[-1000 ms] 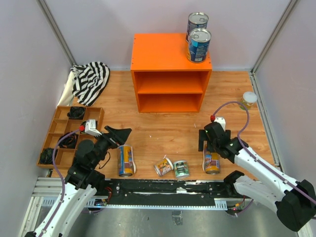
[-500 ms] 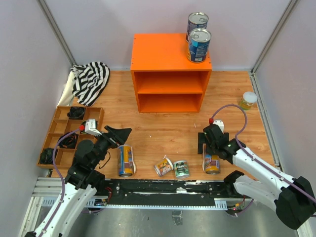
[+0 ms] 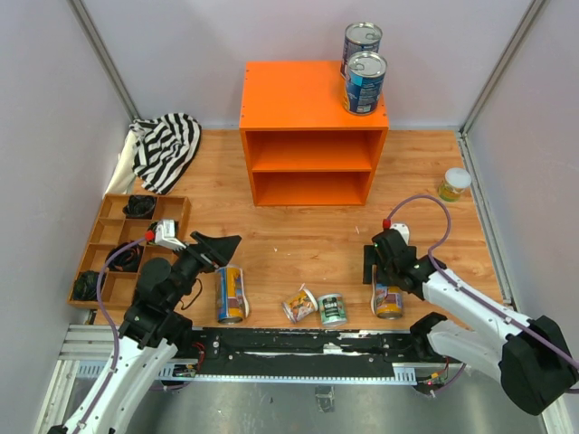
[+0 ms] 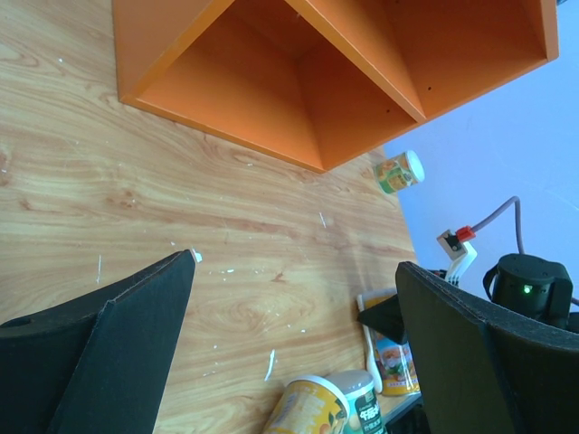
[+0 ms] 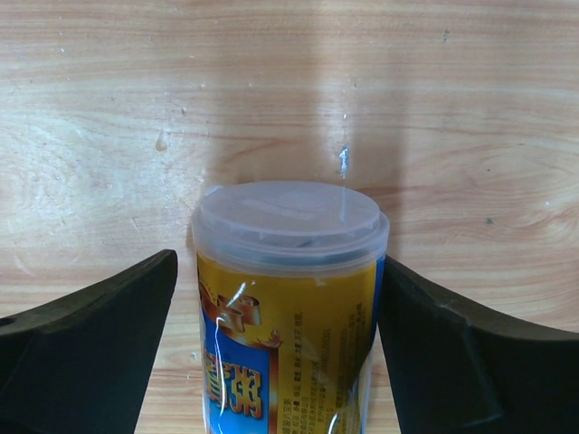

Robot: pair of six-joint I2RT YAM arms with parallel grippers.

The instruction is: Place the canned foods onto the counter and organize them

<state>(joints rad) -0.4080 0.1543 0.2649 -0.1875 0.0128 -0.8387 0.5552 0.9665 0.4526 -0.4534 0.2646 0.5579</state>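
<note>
The right jaws have been lowered toward the near edge of the worktop [image 3: 308,240] and now straddle the tall yellow-and-blue can [image 5: 288,298], which appears to lie on its side with its clear lid pointing away; they have begun to narrow from full spread, but a sliver of wood is still seen beside one pad, so the can is bracketed and not yet pinched; a grasp is judged to be starting, with the carry to the orange shelf unit [image 3: 289,95] still to come. Against the frame a second ago, only the right arm is seen displaced; the left jaws remain spread wide and empty above the wood, near the second tall can [image 3: 230,294]; the two blue-labelled cans [image 3: 364,83] stay on the unit's top, and the two small cans [image 3: 317,307] stay unmoved by the near edge.
</note>
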